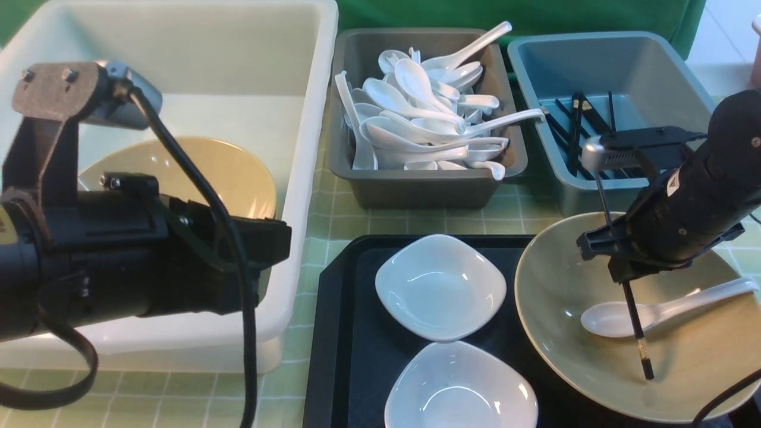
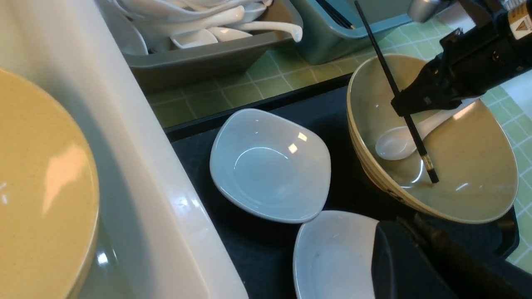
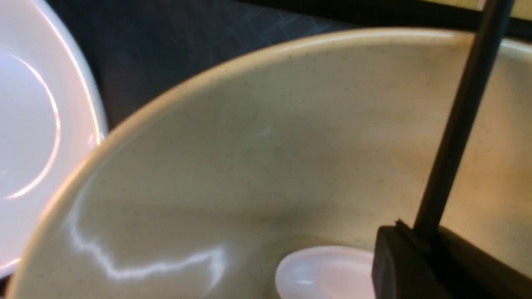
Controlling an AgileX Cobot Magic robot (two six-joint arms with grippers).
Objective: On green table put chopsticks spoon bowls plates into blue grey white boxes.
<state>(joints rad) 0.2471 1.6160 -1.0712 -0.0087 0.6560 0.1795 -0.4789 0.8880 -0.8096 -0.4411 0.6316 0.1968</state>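
Observation:
My right gripper is shut on one black chopstick over the tan bowl at the tray's right. The stick slants, with its gold-banded end down inside the bowl. A white spoon lies in that bowl under the stick. In the right wrist view the chopstick rises from the gripper above the spoon. Two white plates sit on the tray. My left gripper hangs shut and empty by the white box, which holds another tan bowl.
The grey box is heaped with white spoons, and the blue box holds several chopsticks. A black tray lies on the green table. The left arm's cable droops in front of the white box.

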